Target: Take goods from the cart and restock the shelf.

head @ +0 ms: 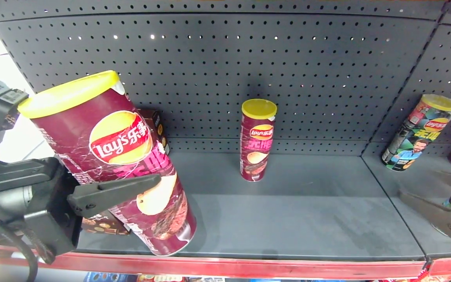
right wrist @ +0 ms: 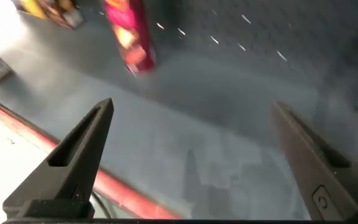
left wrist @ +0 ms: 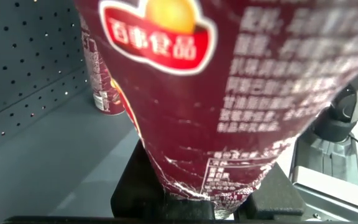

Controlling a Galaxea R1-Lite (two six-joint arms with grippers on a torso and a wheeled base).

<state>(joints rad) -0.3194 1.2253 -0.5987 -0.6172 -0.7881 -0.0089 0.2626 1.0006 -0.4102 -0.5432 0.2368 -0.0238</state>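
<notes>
Grey shelf (head: 288,211) with pegboard back, sparsely stocked
Maroon chip can (head: 108,156), tilted at the shelf's front edge, is clamped in the left tool (head: 139,199), probably angled to clear the red lip (head: 225,268); right tool (right wrist: 191,124) gapes wide, empty; second can (head: 258,141) stands upright behind

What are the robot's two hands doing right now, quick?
Left gripper: closed, holding the maroon chip can.
Right gripper: open, holding nothing.
</notes>
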